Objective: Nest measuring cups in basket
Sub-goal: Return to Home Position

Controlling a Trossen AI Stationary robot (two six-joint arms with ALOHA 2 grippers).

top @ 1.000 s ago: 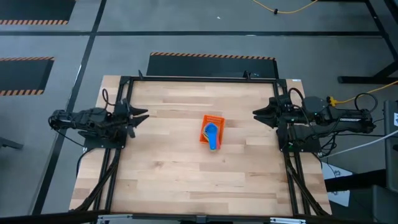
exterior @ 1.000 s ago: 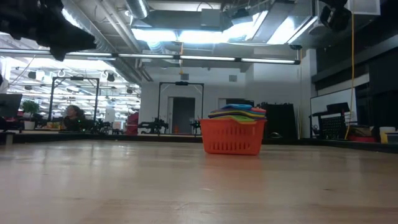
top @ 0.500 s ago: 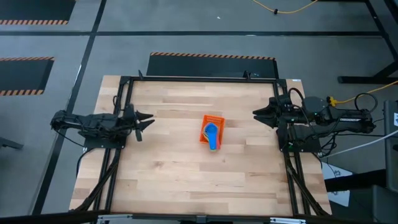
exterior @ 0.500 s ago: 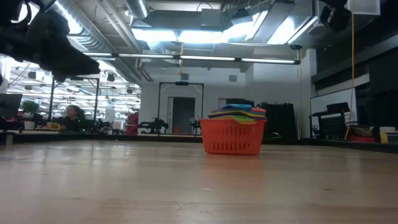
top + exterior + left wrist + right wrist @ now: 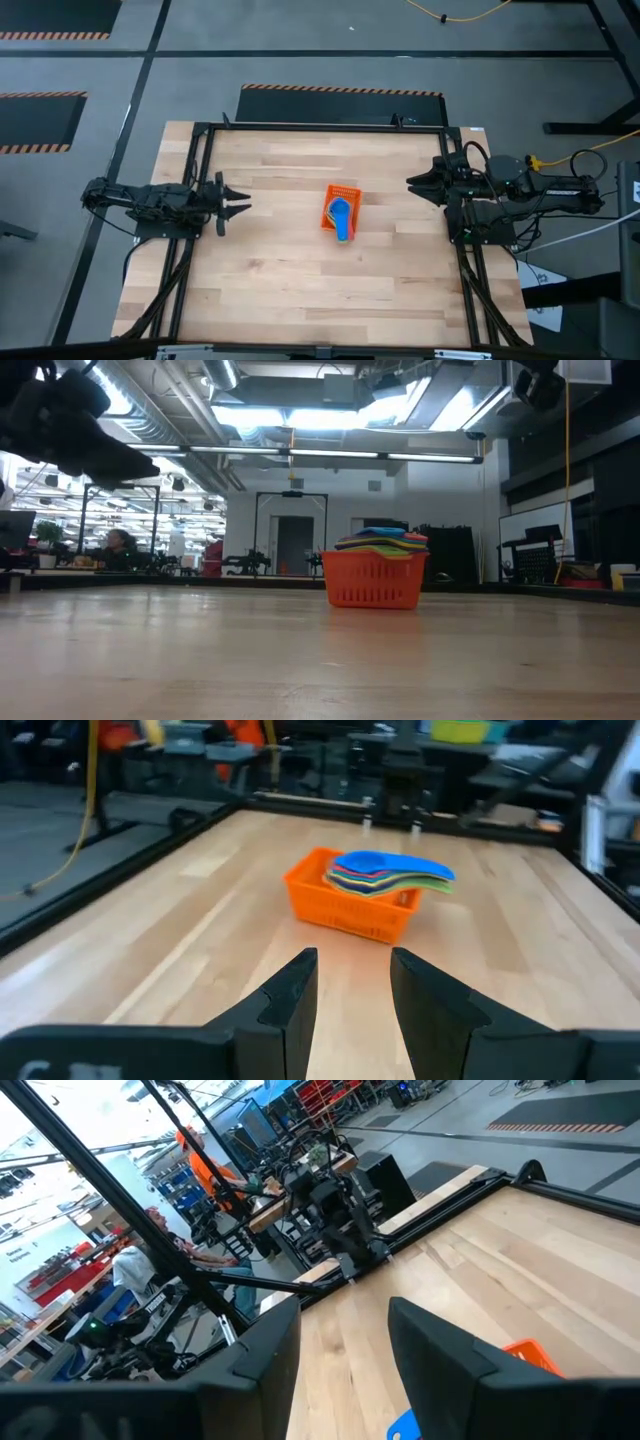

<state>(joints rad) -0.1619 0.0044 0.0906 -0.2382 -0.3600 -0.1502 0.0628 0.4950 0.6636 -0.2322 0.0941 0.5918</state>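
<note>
- The wooden table [image 5: 300, 290] is the biggest thing here. A black frame [image 5: 320, 126] runs along its far edge and down both sides, and most of the wood is bare.
- My left gripper [image 5: 243, 202] hangs over the left part of the table, just inside the frame rail, and points toward the middle. Its fingers [image 5: 290, 995] stand apart and hold nothing.
- My right gripper [image 5: 412, 184] waits over the right part, near the rail on that side, and also points inward. Its fingers [image 5: 265, 1350] are spread too, with nothing between them.
- The basket [image 5: 343, 191] stands on the table near the centre, between my two grippers and well apart from both, a little nearer to my right one. In the left wrist view it lies straight ahead of my left fingers, with only bare wood between us.
- The measuring cups [image 5: 342, 215] sit nested as one stack inside the basket, with a blue one on top. Green, red and yellow edges show under it in the left wrist view. The handles reach out over one end of the basket, and in the low view the stack rises above the rim.
- There is bare wood on every side of the basket. The widest free room is toward the front edge of the table.
</note>
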